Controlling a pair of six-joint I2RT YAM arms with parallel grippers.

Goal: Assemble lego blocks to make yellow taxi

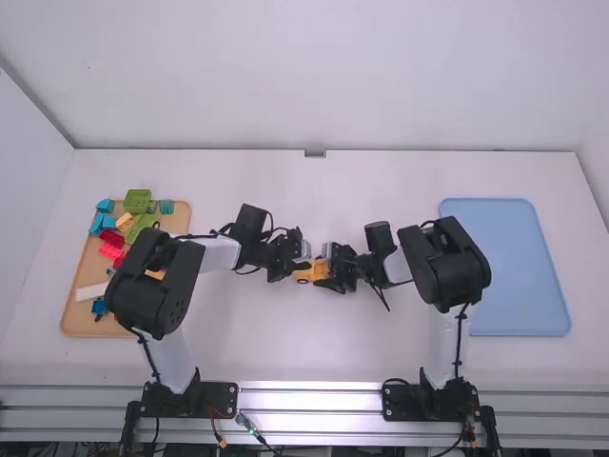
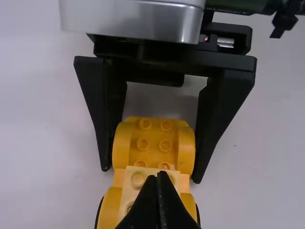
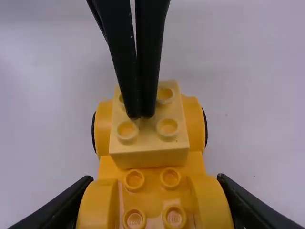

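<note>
The left gripper [image 2: 159, 175] has its fingers closed together with nothing between them, and the tips sit on top of the pale yellow block [image 3: 149, 158], in among its studs. The right gripper [image 2: 151, 173] is parted just wide enough to hold the yellow car base [image 2: 155, 155] by its rounded sides, at the end beside the block. The base lies about midway between the left and right edges of the desk [image 1: 314, 352].

The step looks like pressing the block home. Do it straight down, with the closed tips over the block's middle, so it goes on level; pushing off-centre could tip it or slide the tips off a stud. Let the desk take the load, and have the right gripper just steady the base without lifting or twisting it. Whether the block is fully seated I can't tell; check its lower edge for a gap before letting go.

Farther out, the wooden tray [image 1: 80, 307] of coloured blocks [image 1: 138, 201] is near the left edge, the blue tray [image 1: 506, 271] near the right.
</note>
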